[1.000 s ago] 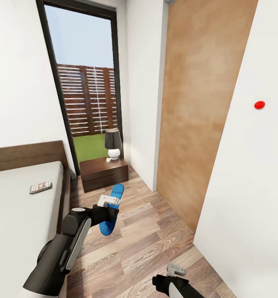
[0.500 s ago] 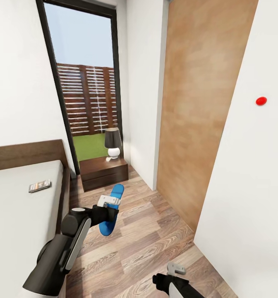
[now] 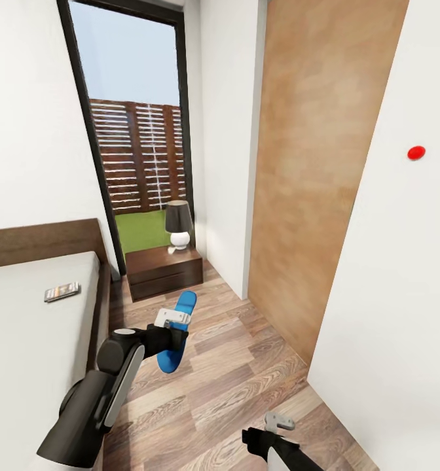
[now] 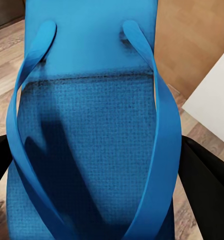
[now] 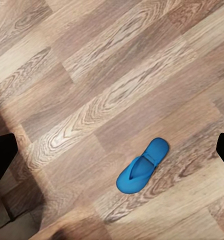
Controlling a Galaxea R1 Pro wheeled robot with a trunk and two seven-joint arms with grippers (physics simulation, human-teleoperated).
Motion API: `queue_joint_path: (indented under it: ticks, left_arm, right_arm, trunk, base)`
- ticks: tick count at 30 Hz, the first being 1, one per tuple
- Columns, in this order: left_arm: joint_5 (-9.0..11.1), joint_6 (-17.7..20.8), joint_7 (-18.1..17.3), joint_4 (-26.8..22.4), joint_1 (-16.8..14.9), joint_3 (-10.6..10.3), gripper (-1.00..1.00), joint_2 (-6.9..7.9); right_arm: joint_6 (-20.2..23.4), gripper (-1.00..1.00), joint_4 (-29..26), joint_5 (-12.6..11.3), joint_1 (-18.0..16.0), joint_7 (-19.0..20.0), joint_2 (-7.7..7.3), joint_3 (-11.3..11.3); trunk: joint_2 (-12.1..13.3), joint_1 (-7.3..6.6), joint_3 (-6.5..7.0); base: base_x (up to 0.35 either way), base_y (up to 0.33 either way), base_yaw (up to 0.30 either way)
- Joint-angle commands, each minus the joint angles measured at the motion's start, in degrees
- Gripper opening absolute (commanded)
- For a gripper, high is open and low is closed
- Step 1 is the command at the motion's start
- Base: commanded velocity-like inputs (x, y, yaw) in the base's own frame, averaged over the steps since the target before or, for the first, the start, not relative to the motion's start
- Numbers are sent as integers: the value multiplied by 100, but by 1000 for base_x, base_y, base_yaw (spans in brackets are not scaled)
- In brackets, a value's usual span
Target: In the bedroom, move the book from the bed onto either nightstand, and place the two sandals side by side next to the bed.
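Blue and flat, one sandal (image 3: 176,333) hangs off the floor in the left claw (image 3: 171,324), which is pinching it: in the left wrist view the black fingers (image 4: 204,190) sit against both edges of the sole, with the straps facing the camera. It is carried over the wood-plank floor (image 3: 246,373) in the aisle between the bed (image 3: 30,327) and the wooden door (image 3: 311,170), so it has been picked up but not yet set down.

A second sandal (image 5: 141,167) lies flat on the planks in the right wrist view, straps up, well apart from anything else. How near it is to the bed cannot be judged from that view. The right claw (image 3: 279,422) hangs low over the floor, spread and holding nothing, with its dark fingers at the two sides of its own view.

None of the book step is done: the book (image 3: 61,292) lies on the grey mattress near the headboard, and the nightstand (image 3: 162,271) beside the bed carries just a lamp (image 3: 179,226).

Left to do, as I judge it: lay the carried sandal down by the bed, bring its mate alongside, then move the book over.
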Motion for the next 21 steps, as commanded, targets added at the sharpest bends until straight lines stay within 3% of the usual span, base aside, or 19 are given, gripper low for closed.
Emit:
queue_joint_path:
  ticks: [1, 21]
  left_arm:
    - [42, 29, 17, -1, -5, 3, -100, -2]
    - [31, 7, 24, 27, -5, 3, -100, -12]
  right_arm:
    - [28, 100, -14, -40, -2, -44, -2, 49]
    - [-18, 100, 3, -81, 5, -53, 28, 43]
  trunk:
    - [-46, 23, -25]
    - [-848, 462, -384]
  base:
    - [0, 0, 0]
    - [0, 0, 0]
